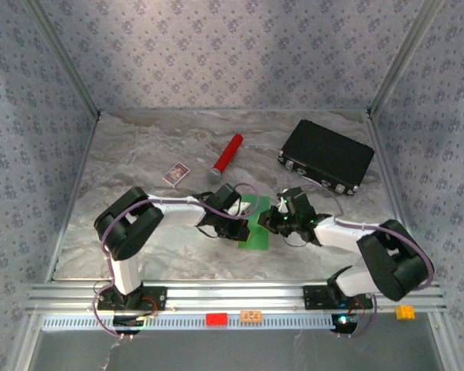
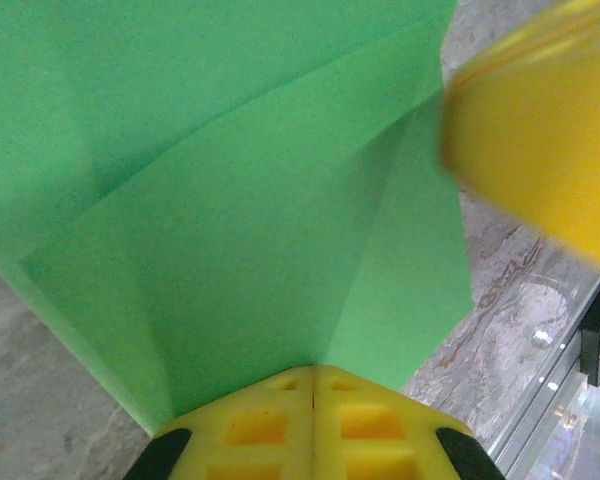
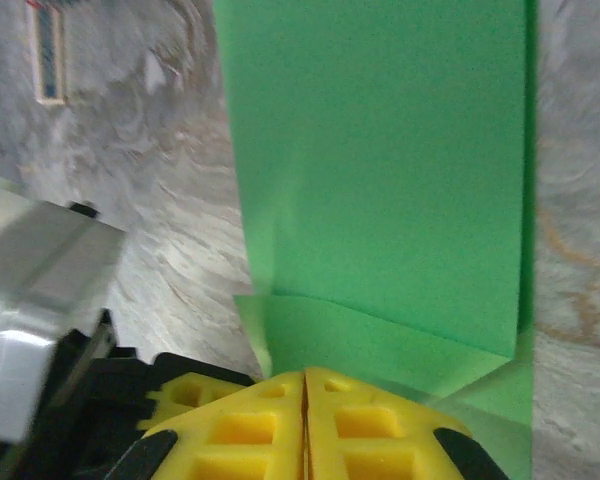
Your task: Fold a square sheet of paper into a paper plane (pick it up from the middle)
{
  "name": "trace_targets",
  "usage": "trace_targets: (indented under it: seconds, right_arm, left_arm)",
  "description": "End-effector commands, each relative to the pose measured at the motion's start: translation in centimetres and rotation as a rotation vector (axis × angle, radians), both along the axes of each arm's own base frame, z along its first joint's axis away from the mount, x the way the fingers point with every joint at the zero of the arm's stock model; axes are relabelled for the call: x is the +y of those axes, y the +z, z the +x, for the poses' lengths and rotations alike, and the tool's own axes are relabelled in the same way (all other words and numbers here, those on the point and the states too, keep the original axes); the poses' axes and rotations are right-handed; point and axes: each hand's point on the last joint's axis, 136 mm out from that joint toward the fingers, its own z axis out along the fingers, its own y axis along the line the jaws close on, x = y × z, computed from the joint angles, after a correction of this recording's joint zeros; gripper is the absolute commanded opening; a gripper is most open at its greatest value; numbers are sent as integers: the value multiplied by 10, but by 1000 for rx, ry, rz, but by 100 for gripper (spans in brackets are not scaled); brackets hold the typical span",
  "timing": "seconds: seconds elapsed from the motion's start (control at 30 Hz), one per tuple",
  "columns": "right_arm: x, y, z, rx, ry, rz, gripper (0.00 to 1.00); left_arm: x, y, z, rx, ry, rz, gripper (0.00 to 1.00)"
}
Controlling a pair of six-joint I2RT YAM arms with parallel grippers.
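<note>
Pinching the sheet of paper from one side, the left gripper has its yellow fingers pressed together on an edge of it, while the right gripper has its fingers slightly open at the opposite side. The sheet sits at the centre of the top view, between the two wrists. It carries diagonal creases and a folded flap along one side, so folding looks to be under way.

To do this step well, the two grippers should move together and keep the thin paper taut without tearing it. The edges need to be lined up before any crease is pressed flat against the counter.

That counter is grey and marble-patterned. A red cylinder and a small printed card lie above the paper, and a black case sits at upper right, all well apart from the work. Floral-papered walls close in three sides, and a metal rail runs along the bottom.
</note>
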Motion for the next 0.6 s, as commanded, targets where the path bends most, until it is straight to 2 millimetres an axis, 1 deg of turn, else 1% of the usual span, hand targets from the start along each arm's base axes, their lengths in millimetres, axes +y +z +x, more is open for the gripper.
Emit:
trace_targets:
  seconds: [0.0,0.03,0.13,0.23,0.4,0.47,0.57]
  right_arm:
    - [7,-7,6,21,-8,2,10]
    - [5,-14,6,40,-14,-20,10]
    - [-11,-33,1,84,-46,-67,9]
    - [-30,-42,1,106,-89,-76,9]
    - [-45,-34,14,90,-121,-65,9]
    - [-44,-27,20,67,-122,-51,9]
    - [-35,-10,25,21,-114,-24,10]
  left_arm:
    - [11,-16,4,-4,15,68,0]
    - [12,-17,3,-3,15,71,0]
    - [12,-17,3,-1,17,71,0]
    - [12,-17,2,3,16,68,0]
    - [11,-19,1,8,13,65,0]
    - [11,-18,2,6,14,62,0]
    - [11,-19,2,6,17,62,0]
